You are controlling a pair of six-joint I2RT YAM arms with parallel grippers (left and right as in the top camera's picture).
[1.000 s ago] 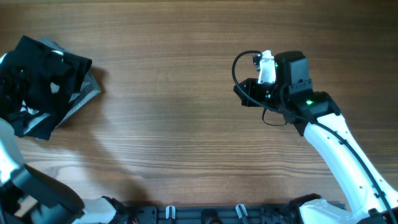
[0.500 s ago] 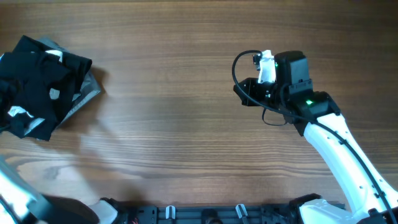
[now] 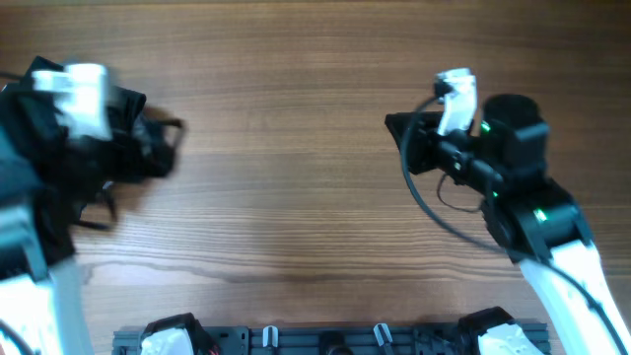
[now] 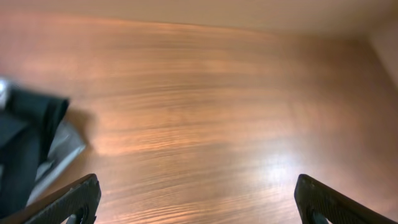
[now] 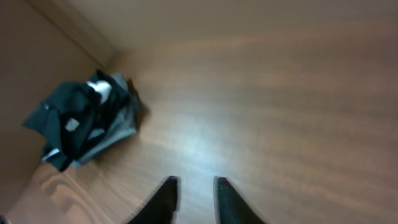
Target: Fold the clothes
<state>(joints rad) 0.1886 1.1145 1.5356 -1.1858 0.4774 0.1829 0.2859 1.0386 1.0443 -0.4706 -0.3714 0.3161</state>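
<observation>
The clothes (image 5: 81, 127) lie in a crumpled pile at the table's far left: mostly black fabric with grey and white bits showing. In the overhead view my left arm covers most of the pile (image 3: 130, 103). In the left wrist view only its black and grey edge (image 4: 28, 146) shows at the left. My left gripper (image 3: 173, 148) hovers at the pile's right edge, wide open and empty (image 4: 196, 199). My right gripper (image 3: 394, 133) is far to the right over bare wood. Its fingers (image 5: 196, 193) are a little apart and hold nothing.
The wooden table (image 3: 286, 197) spans the view between the two arms. A raised wooden edge runs along the far side behind the pile (image 5: 74, 31). A black cable loops beside my right wrist (image 3: 424, 202).
My left arm has swung in from the lower left edge and now sits over the clothes pile, blurred. My right arm has shifted a little to the right. The pile has not visibly moved.
</observation>
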